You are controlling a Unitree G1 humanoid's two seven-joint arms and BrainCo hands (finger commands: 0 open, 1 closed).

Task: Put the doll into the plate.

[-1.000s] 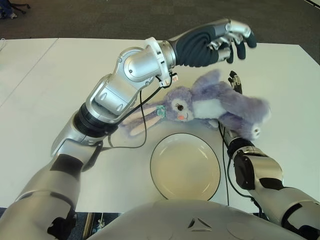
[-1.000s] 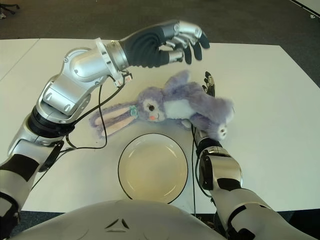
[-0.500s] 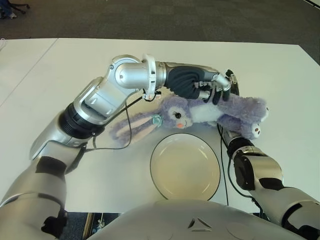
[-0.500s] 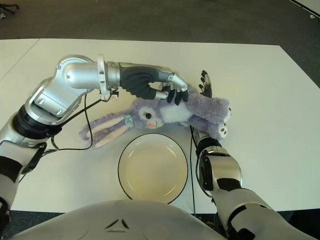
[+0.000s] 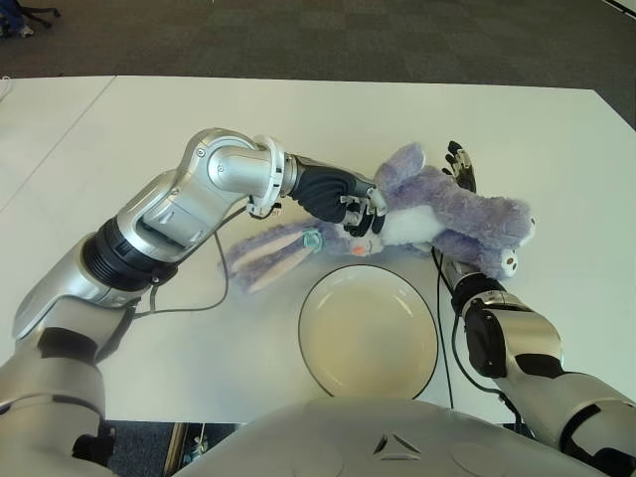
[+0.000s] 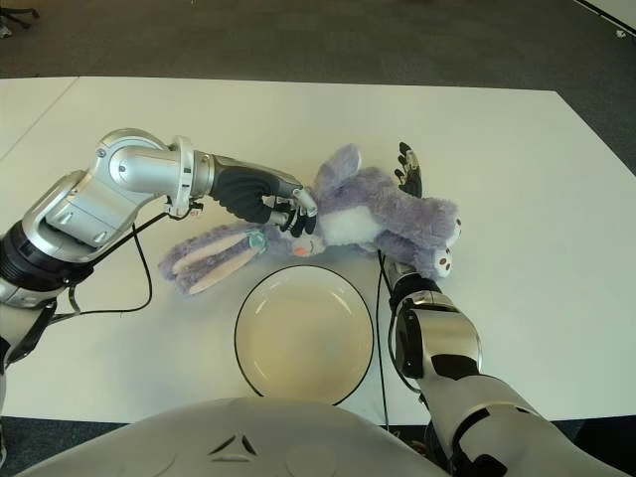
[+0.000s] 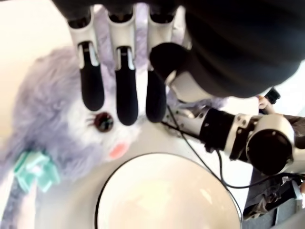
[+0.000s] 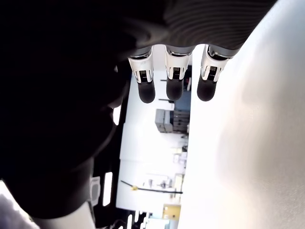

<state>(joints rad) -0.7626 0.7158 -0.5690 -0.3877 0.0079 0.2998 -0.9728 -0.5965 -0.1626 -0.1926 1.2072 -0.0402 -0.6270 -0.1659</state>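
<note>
A purple plush rabbit doll (image 5: 452, 207) lies on the white table (image 5: 149, 119), just beyond the empty cream plate (image 5: 368, 333) with a dark rim. Its long ears (image 5: 268, 253) trail to the left. My left hand (image 5: 360, 211) is on the doll's head with its fingers (image 7: 126, 90) curled down over the face (image 7: 97, 126). My right hand (image 5: 460, 164) lies under the doll's body, only its dark fingertips showing past it. In the right wrist view its fingers (image 8: 174, 81) are straight and hold nothing.
A black cable (image 5: 214, 288) hangs from my left arm and loops onto the table left of the plate. My right forearm (image 5: 502, 338) runs along the plate's right side. Dark carpet (image 5: 328, 40) lies past the table's far edge.
My left hand came down from above the doll, touched its body, then slid left onto its head and closed there. The doll shifted slightly and one arm stands up again.
</note>
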